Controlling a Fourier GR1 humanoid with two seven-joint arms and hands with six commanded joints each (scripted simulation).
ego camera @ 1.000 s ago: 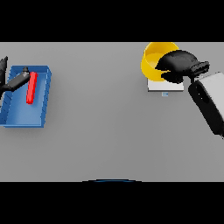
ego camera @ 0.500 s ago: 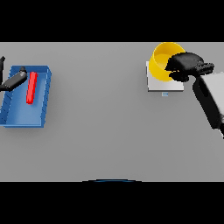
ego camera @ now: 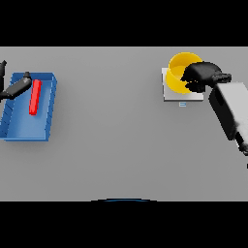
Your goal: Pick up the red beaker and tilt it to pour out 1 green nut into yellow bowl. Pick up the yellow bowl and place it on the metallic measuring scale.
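Fingers of the right hand (ego camera: 202, 76) were curled round the rim of the round yellow bowl (ego camera: 178, 72), which sat on the flat metallic measuring scale (ego camera: 169, 93). The left hand (ego camera: 14, 88), fingers straight, lay over the blue tray (ego camera: 24, 131) beside the red beaker (ego camera: 35, 97).

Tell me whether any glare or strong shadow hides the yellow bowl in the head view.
Head view: flat, even light, no glare or cast shadow. The yellow bowl on the scale is partly covered only by the right hand; the left hand is cut by the left edge.

No legible text anywhere (scale (ego camera: 170, 94) display unreadable).
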